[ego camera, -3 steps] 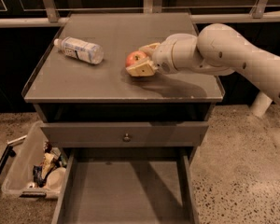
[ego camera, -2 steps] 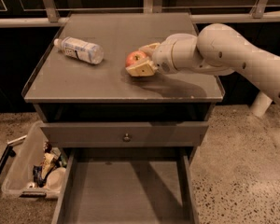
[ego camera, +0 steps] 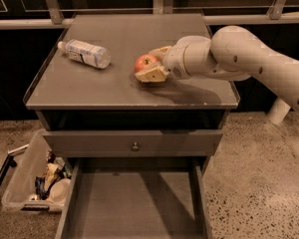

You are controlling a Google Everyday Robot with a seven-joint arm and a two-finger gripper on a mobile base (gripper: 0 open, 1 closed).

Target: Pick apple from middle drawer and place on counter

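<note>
The red apple [ego camera: 144, 61] rests on the grey counter [ego camera: 114, 83], right of its middle. My gripper [ego camera: 148, 64] comes in from the right, low over the counter. Its two pale fingers [ego camera: 150, 75] sit on either side of the apple and are wide open. The middle drawer [ego camera: 134, 203] is pulled out below, and its bare flat floor holds nothing.
A plastic water bottle [ego camera: 84, 53] lies on its side at the counter's back left. A closed drawer front with a small round knob [ego camera: 135, 146] sits above the open drawer. A clear bin of clutter [ego camera: 37, 180] stands on the floor at the left.
</note>
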